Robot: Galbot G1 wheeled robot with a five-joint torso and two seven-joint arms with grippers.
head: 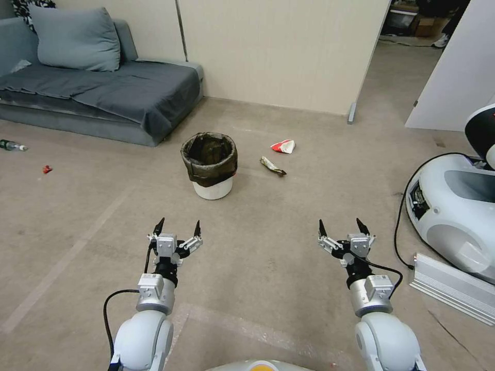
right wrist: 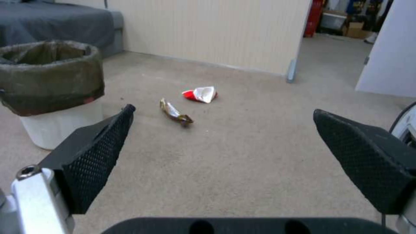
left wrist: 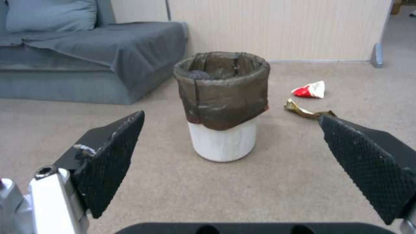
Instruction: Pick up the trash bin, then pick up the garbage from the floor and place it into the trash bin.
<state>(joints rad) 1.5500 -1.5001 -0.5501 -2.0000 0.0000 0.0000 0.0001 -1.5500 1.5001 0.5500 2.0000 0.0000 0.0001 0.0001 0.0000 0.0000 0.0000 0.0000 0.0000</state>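
Observation:
The trash bin (head: 210, 166) (left wrist: 222, 104) (right wrist: 51, 91) is small, round and white, with a dark bag folded over its rim, and stands upright on the floor ahead. Garbage lies to its right: a red-and-white wrapper (head: 283, 146) (left wrist: 309, 90) (right wrist: 201, 94) and a crumpled gold wrapper (head: 272, 166) (left wrist: 303, 110) (right wrist: 175, 112). Far left lie a green bottle (head: 11, 146) and a small red scrap (head: 47, 169). My left gripper (head: 178, 225) (left wrist: 229, 159) hangs open short of the bin. Level with it on the right, my right gripper (head: 341, 226) (right wrist: 221, 156) is open too, holding nothing.
A grey sofa (head: 98, 87) with a cushion stands at the back left, against a beige wall panel (head: 278, 46). Another white robot base (head: 454, 216) with a black cable and a metal rail (head: 454, 288) sits at the right. A doorway (head: 407, 46) opens at the back right.

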